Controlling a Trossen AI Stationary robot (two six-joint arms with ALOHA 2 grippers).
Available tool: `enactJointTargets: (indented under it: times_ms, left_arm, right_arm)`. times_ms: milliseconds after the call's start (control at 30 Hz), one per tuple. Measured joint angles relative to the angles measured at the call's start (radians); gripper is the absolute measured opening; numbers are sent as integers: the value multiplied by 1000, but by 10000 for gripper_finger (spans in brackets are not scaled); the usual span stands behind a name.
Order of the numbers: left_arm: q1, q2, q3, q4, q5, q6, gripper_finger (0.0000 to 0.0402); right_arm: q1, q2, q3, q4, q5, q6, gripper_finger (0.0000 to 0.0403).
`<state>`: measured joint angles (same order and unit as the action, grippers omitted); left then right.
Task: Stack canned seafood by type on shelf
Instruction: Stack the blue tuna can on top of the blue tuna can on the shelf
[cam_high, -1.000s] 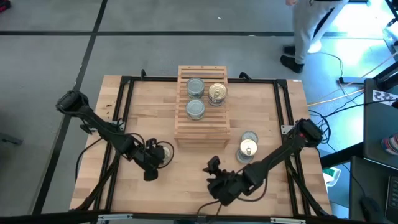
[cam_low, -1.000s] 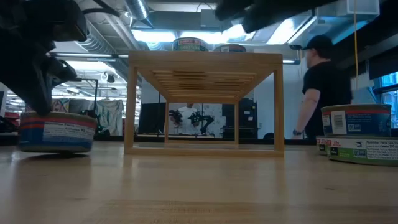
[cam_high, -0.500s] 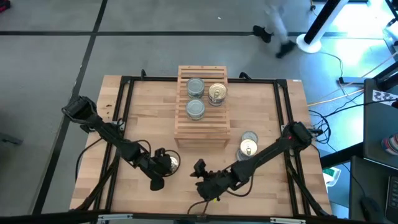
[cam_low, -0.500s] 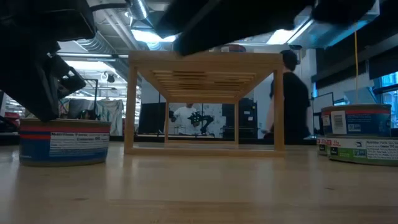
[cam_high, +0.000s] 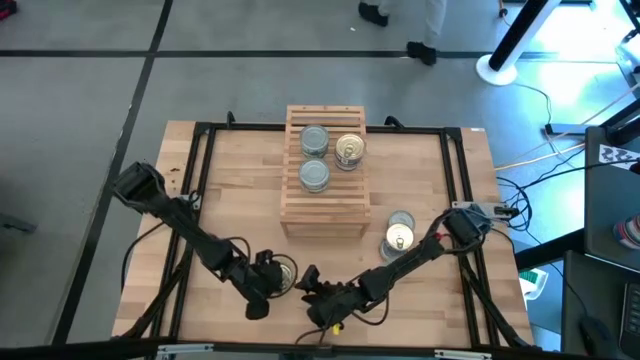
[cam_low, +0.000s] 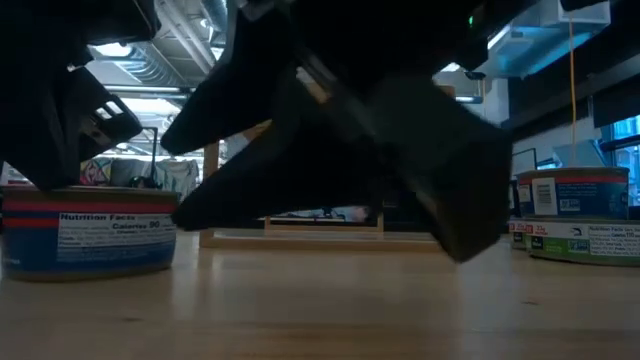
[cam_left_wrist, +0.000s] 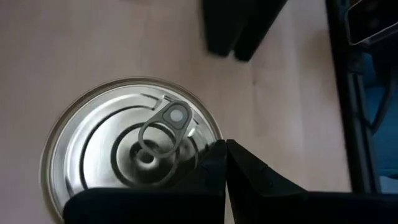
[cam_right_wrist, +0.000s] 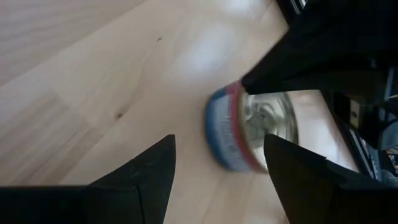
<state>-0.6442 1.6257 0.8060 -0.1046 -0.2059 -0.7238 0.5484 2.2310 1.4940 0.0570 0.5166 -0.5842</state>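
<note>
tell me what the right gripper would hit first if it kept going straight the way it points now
Most likely the blue-and-red tin straight ahead of the open right gripper, lined up with the gap between its fingers. The shut left gripper sits right at that tin, so depending on height it might touch that too.

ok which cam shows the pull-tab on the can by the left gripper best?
Left wrist view: the can fills it top-on, pull-tab ring sharp. High view shows it small; low view only its label; right wrist view blurred, on edge.
</note>
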Motion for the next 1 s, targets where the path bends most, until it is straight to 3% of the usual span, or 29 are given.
enactJointTargets:
  times_ms: [333, 567, 767, 1000]
  left_arm:
    - [-3, 65, 103, -20, 19, 93, 1]
    - [0, 64, 110, -23, 18, 64, 5]
    - [5, 64, 110, -20, 14, 23, 67]
    - [-9, 64, 110, -21, 56, 145, 125]
  right_arm:
    - [-12, 8, 0, 34, 9, -56, 241]
    - [-12, 8, 0, 27, 5, -53, 241]
    - [-12, 8, 0, 22, 4, -52, 241]
    - [-12, 8, 0, 21, 4, -52, 241]
